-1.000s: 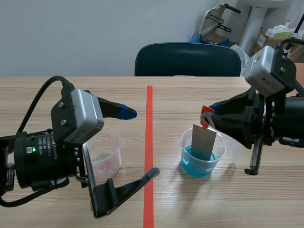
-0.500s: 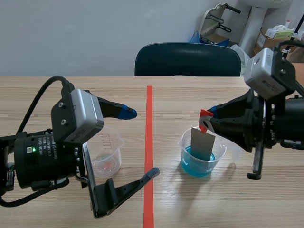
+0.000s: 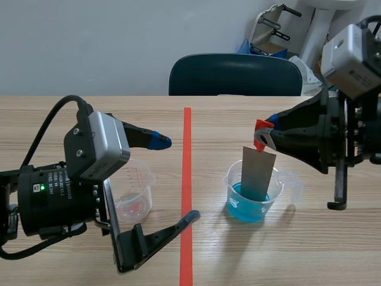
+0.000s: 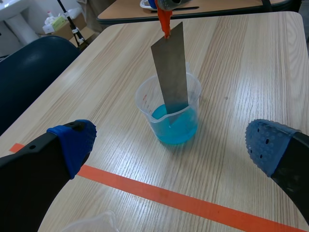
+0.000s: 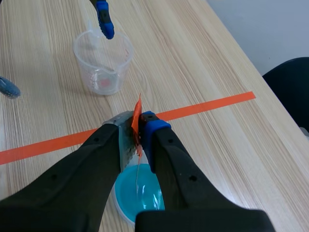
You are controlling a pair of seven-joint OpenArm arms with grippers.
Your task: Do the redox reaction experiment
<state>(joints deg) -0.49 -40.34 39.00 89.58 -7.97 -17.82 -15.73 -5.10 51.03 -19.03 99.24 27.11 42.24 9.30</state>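
Wooden table (image 3: 238,119), left claw (image 3: 175,179) spread wide and empty, right claw (image 3: 265,134) pinched shut on the orange-tabbed top of a metal strip (image 3: 257,173), clear cup (image 3: 136,199) by the left claw, cup of blue liquid (image 3: 247,208) at its three o'clock — the metal strip stood upright, lower end inside.
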